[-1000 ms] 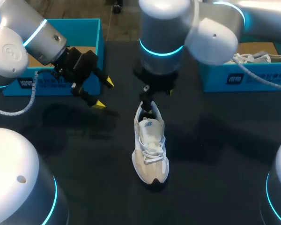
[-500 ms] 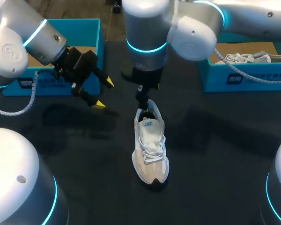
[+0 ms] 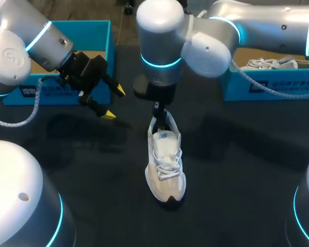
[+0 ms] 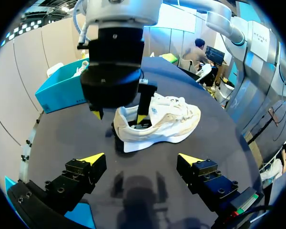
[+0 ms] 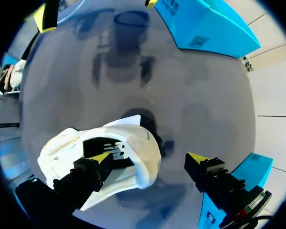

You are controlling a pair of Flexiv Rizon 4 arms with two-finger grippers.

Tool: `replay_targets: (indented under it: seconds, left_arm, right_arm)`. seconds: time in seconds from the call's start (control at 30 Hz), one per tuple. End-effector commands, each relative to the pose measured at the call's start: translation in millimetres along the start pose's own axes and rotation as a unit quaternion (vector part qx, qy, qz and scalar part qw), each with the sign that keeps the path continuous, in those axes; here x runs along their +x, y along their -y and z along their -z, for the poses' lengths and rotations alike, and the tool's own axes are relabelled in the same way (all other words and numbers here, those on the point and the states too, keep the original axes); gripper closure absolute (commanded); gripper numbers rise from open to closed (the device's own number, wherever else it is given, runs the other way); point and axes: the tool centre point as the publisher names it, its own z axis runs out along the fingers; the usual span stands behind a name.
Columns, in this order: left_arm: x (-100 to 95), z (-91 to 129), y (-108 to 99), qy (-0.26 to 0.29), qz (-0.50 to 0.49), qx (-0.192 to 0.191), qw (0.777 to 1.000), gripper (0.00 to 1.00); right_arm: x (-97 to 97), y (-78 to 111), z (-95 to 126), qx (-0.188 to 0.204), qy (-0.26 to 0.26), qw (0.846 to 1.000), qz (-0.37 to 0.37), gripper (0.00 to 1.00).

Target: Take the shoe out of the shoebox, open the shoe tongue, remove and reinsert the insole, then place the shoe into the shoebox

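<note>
The dark table point(image 3: 237, 154) is carrying a left shoebox point(image 3: 106, 51) and a right shoebox point(image 3: 257, 88). Between them the shoe point(image 3: 166, 164) is standing on its sole. The right gripper point(image 5: 149, 157) is hanging wide open over its heel, one finger dipping inside. The left gripper point(image 3: 115, 103), also spread wide, is hovering near the left shoebox, apart from the shoe.

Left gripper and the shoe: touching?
Apart. Left wrist view shows bare table between the open left gripper and the shoe.
</note>
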Motion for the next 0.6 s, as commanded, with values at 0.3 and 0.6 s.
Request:
replay_targets:
  seconds: [0.3,0.6]
  left_arm:
    - [0.8,0,0,0.0,0.0,-0.001,1.0,0.0]
    - [0.8,0,0,0.0,0.0,-0.001,1.0,0.0]
  right_arm:
    - [-5.9,3.9,-26,-0.006,-0.01,1.0,0.015,0.53]
    - [-4.3,-0.1,-37,0.004,-0.013,1.0,0.026,0.64]
